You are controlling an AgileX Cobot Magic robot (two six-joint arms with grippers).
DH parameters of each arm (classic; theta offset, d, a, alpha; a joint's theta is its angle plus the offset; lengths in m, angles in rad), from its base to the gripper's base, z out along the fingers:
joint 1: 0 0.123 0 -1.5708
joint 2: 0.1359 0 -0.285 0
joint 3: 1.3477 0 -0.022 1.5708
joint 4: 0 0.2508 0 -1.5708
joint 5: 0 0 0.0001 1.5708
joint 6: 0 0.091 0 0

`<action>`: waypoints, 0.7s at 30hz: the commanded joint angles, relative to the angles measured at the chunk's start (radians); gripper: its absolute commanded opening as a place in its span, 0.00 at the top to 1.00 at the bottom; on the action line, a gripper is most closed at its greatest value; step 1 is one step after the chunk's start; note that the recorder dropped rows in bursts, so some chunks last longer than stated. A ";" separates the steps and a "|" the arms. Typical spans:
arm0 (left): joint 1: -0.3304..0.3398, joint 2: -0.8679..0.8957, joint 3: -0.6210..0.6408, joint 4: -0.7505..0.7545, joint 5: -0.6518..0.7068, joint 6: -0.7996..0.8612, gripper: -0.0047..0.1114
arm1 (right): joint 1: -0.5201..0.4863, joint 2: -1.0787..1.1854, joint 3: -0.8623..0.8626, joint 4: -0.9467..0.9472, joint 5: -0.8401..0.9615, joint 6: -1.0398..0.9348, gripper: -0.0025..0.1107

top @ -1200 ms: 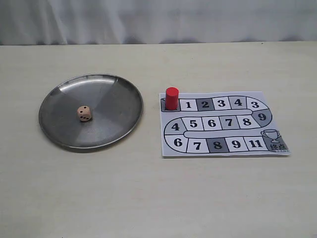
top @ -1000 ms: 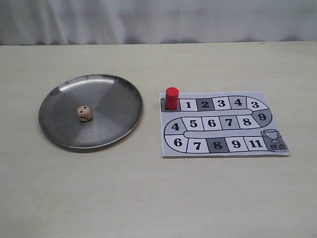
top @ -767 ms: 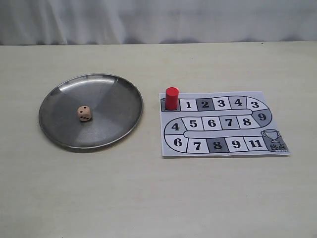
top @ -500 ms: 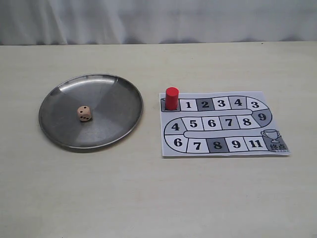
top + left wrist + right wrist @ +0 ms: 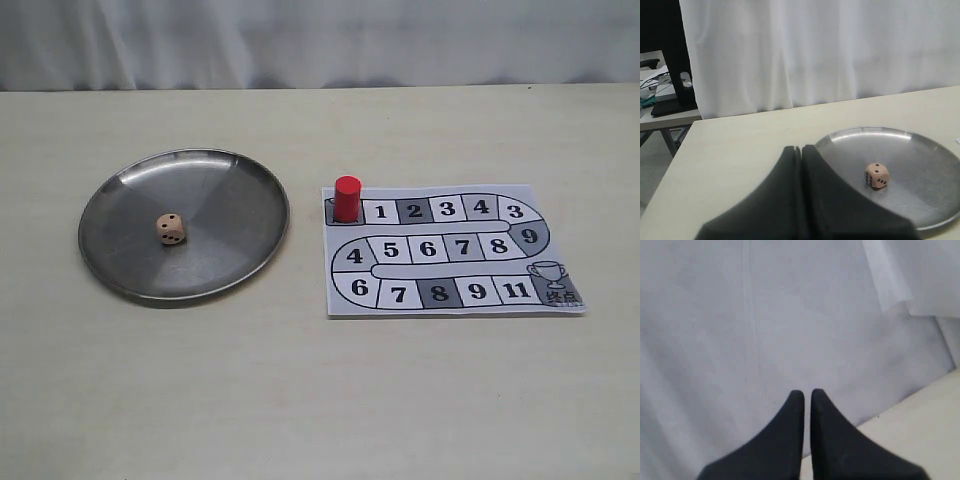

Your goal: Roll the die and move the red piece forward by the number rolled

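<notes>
Beige die [image 5: 876,175] beyond closed left jaws

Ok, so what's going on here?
Nothing is being handled right now. The die sits in the metal plate, and the red piece stands upright on the start square of the board, beside the 1. The left gripper is shut and empty, aimed toward the plate; the right gripper is shut too, facing a curtain.
</notes>
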 commanded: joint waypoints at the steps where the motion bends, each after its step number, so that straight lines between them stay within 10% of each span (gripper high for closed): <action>1: 0.003 -0.003 0.002 0.000 -0.009 -0.001 0.96 | -0.006 -0.006 -0.026 -0.275 -0.009 0.090 0.94; 13: 0.003 -0.003 0.002 0.000 -0.009 -0.001 0.96 | -0.002 0.498 -0.107 -0.776 -0.006 0.512 0.94; 21: 0.003 -0.003 0.002 0.000 -0.009 -0.001 0.96 | 0.240 0.981 -0.255 -1.131 -0.029 0.763 0.94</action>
